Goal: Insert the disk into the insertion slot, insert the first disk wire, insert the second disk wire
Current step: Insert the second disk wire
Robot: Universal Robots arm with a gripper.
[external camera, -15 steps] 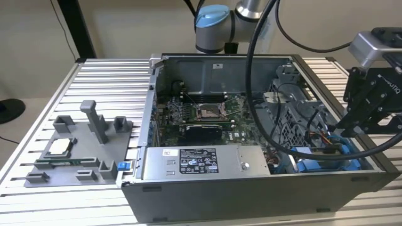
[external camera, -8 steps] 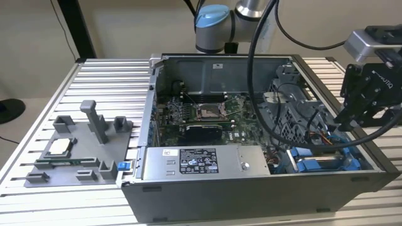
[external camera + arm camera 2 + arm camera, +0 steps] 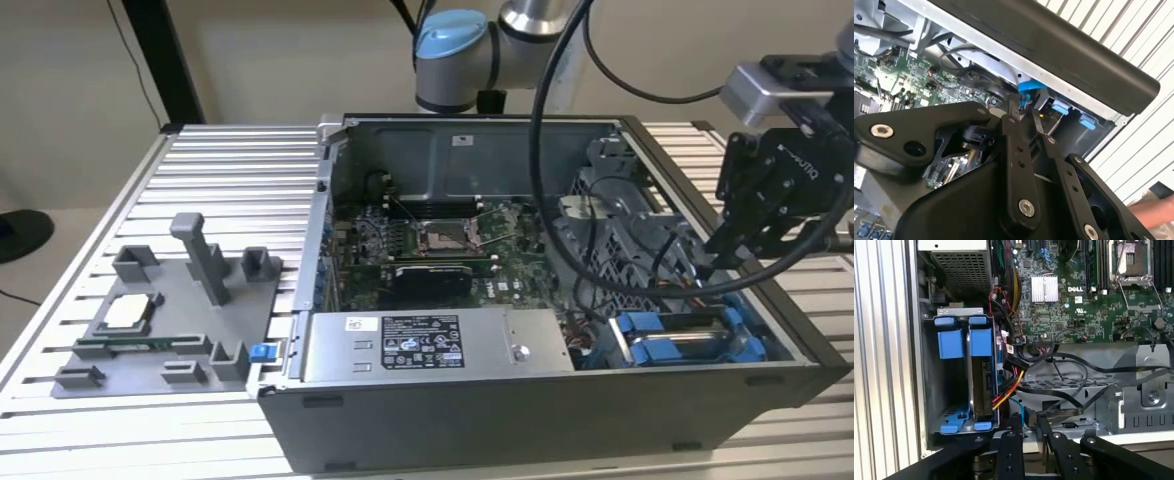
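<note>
Disk (image 3: 981, 385) sits on edge in insertion slot (image 3: 939, 390), blue carrier w/ it, near the tool (image 3: 1029, 424). Red/yellow wires (image 3: 1006, 390) bunch btwn disk & tool. Tool open, tips empty, near a thin blue wire end (image 3: 1021, 416); in second wrist view the blue bit is right at the tips. Motherboard (image 3: 1079, 305) lies beyond tool, deeper in case (image 3: 534, 420).

Printed label (image 3: 419, 342) on power-supply box (image 3: 531, 347), small print illegible, white lettering (image 3: 1077, 289) on motherboard (image 3: 1079, 320)
</note>
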